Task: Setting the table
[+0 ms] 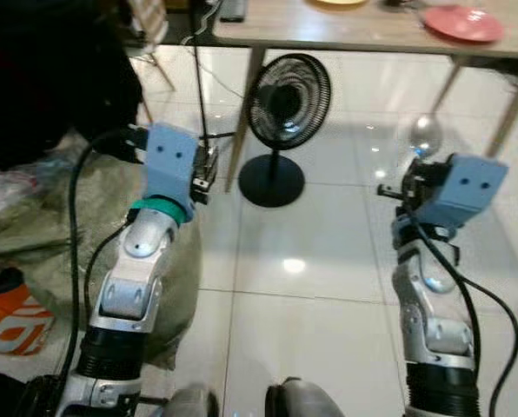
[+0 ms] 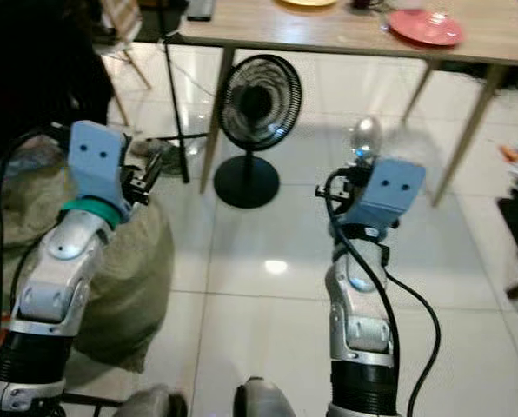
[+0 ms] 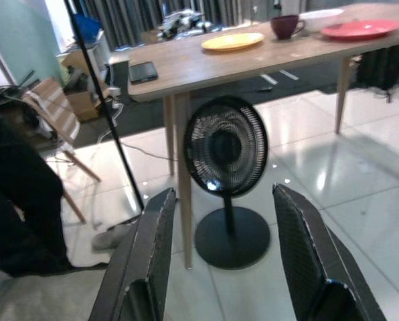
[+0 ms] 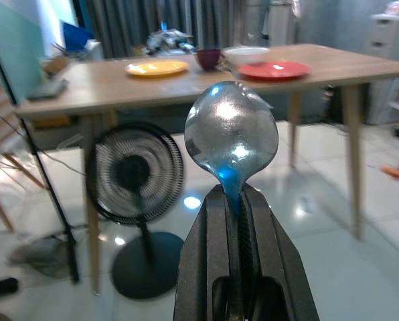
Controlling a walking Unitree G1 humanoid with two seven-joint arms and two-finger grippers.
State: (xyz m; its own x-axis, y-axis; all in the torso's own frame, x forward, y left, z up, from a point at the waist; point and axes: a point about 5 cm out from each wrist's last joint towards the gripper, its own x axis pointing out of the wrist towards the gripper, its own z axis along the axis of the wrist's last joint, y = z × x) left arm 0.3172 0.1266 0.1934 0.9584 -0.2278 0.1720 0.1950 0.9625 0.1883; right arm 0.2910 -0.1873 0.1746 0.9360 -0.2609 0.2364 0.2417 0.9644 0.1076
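Note:
My right gripper [image 4: 234,200] is shut on a silver spoon [image 4: 231,137], whose bowl sticks up past the fingertips; the spoon [image 1: 424,135] shows above my raised right wrist. My left gripper [image 3: 223,207] is open with nothing between its fingers [image 3: 156,234], held out toward the fan. Ahead stands a wooden table [image 3: 186,63] carrying a yellow plate [image 3: 232,41], a dark red cup [image 3: 286,26], a white bowl [image 4: 247,53] and a red plate [image 1: 461,23]. Both arms are still well short of the table, over the tiled floor.
A black pedestal fan [image 1: 281,122] stands on the floor beside the table's near leg [image 1: 242,122]. A grey-green sack [image 1: 42,217] and orange item [image 1: 11,321] lie at my left. A black stand pole [image 3: 102,107] and a wooden chair [image 3: 59,127] are left of the table.

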